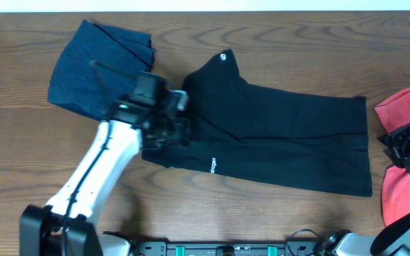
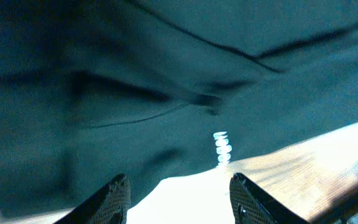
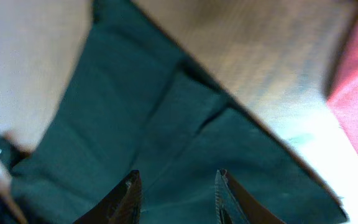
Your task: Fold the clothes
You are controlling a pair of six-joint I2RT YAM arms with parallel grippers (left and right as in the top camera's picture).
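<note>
Black garment (image 1: 290,135) fills the left wrist view, seen past the left claw (image 2: 178,199). The claw's two fingers (image 2: 114,198) stand wide apart with nothing between them, above the near hem of the cloth where it meets the tabletop (image 1: 212,213). A short line of white lettering (image 2: 222,149) sits at that hem, and soft creases run across the fabric beyond it. From overhead this claw hovers over the garment's left end.

The black garment lies flat and long across the middle of the tabletop. It narrows to a point with a small round logo (image 1: 223,55) at its far left and ends in a straight edge at its right.

The right claw (image 3: 178,199) is only partly open and holds nothing. It hangs off the black garment's right end, above a red garment (image 1: 408,135) at the table's right side.

There are three pieces of clothing: one black, one red and one blue garment (image 1: 95,67). The blue one lies bunched beyond the black garment's left end, and the arm hides whether the two touch.

Bare wood shows along the black garment's whole near side. A narrow strip of it separates the garment's right edge from the red cloth.
</note>
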